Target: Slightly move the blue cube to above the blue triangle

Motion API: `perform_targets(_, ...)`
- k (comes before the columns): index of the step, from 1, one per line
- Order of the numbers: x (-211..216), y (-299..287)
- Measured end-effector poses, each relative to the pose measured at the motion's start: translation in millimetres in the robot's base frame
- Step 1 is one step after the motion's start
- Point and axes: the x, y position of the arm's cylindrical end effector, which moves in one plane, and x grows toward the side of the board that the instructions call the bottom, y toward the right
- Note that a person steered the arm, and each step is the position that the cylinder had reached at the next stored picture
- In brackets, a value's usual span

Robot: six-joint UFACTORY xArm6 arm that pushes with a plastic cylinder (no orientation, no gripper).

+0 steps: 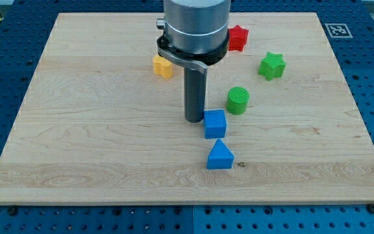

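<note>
The blue cube (215, 123) sits on the wooden board (96, 130) just right of centre. The blue triangle (220, 156) lies directly below it in the view, a small gap between them. My tip (194, 119) rests on the board at the cube's upper left edge, touching or nearly touching it. The rod rises from there to the grey arm body (195, 26) at the view's top.
A green cylinder (237, 100) stands just above and right of the cube. A green star (272, 65) is further right. A red block (237, 38) and a yellow block (163, 66) flank the arm near the view's top.
</note>
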Motion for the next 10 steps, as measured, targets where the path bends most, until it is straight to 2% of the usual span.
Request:
perform_targets(1, 18, 13)
perform_targets(2, 9, 13)
perform_targets(3, -17, 18)
perform_targets(5, -16, 60)
perform_targets(6, 1, 60)
perform_targets(10, 1, 52)
